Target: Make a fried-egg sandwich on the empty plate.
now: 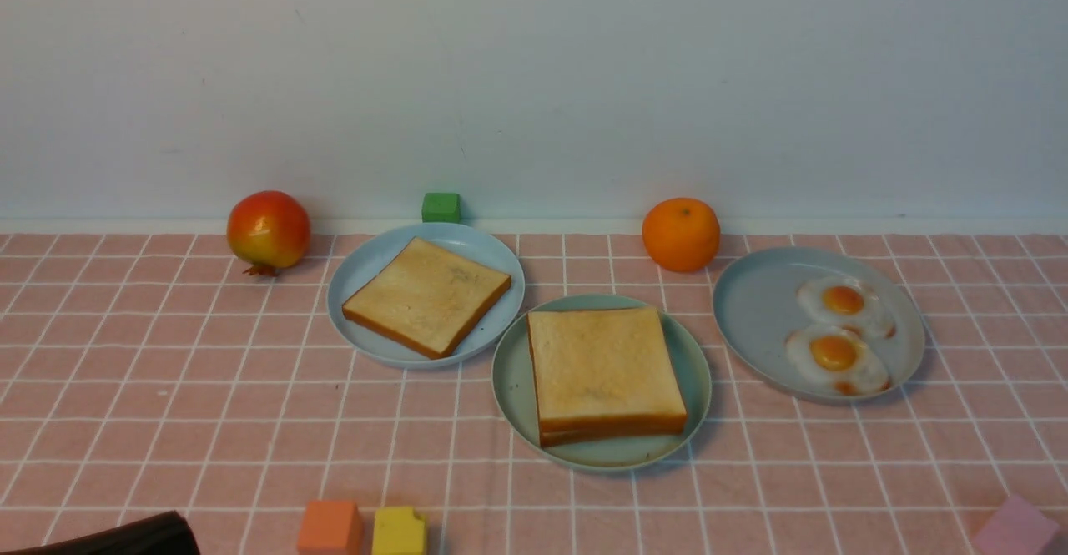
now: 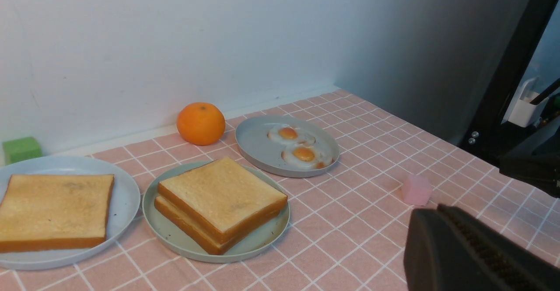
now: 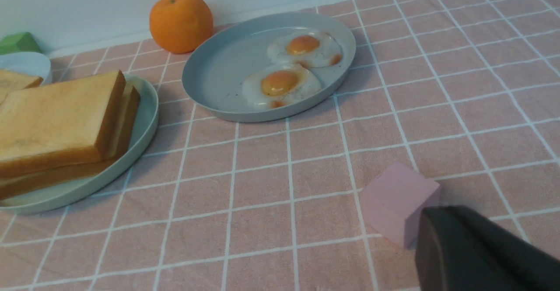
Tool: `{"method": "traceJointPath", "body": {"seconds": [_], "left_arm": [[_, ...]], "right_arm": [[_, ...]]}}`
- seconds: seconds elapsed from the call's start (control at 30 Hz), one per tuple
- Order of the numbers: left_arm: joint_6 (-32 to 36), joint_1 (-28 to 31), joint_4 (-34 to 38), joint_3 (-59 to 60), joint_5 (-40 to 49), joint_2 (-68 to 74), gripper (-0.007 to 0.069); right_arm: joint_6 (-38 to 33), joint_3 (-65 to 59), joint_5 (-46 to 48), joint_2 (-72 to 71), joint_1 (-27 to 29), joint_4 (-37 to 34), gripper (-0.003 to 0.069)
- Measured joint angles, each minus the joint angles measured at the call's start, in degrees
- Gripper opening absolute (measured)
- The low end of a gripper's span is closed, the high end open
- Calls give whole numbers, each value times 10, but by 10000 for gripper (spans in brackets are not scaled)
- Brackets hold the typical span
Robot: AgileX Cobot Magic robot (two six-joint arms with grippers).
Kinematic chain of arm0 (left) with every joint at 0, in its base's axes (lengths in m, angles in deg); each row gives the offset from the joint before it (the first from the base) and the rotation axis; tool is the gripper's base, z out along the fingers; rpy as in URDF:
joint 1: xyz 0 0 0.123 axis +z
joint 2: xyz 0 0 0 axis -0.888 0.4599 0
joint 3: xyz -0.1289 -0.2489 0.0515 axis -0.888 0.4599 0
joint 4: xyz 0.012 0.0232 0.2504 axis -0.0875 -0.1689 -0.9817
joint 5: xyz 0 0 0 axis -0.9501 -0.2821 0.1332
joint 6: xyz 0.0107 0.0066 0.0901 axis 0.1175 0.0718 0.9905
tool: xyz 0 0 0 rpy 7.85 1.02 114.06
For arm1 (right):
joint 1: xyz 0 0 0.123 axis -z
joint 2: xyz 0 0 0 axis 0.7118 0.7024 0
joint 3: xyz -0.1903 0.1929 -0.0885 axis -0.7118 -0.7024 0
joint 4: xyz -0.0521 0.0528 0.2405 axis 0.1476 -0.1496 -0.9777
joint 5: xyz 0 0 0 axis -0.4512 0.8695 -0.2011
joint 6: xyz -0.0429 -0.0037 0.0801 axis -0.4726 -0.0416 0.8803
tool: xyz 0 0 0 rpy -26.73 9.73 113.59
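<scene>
Front view: round mint-green plastic plate (image 1: 509,380) sits at counter centre carrying two stacked square tan toast slices (image 1: 605,371); no egg shows between them from any view, so whether the fried-egg sandwich is filled I cannot tell. Two white orange-yolked fried eggs (image 1: 838,336) lie on the blue-grey plate (image 1: 751,305) at 3 o'clock of it, a single toast slice (image 1: 425,295) on the pale blue plate (image 1: 367,267) at 10 o'clock. Risk: if the egg is missing, the stack counts as done wrongly; lifting the top slice could drag the lower one off. Left gripper (image 2: 477,256) and right gripper (image 3: 477,251) both closed, empty, pulled back at 6 o'clock, right one near a pink cube (image 3: 396,201)
</scene>
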Motion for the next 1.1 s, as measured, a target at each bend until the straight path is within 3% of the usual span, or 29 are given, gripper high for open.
{"method": "traceJointPath", "body": {"seconds": [0.43,0.5,0.6,0.67,0.83,1.1], "left_arm": [[0,0,0,0,0,0,13],[0,0,0,0,0,0,13],[0,0,0,0,2,0,13],[0,0,0,0,6,0,13],[0,0,0,0,7,0,15],[0,0,0,0,8,0,23]], "right_arm": [[-4,0,-45,0,0,13,0],[-27,0,-54,0,0,-4,0],[-137,0,-59,0,0,-91,1],[-170,0,-51,0,0,-122,1],[-190,0,1,0,0,-139,1],[-194,2,9,0,0,-142,4]]}}
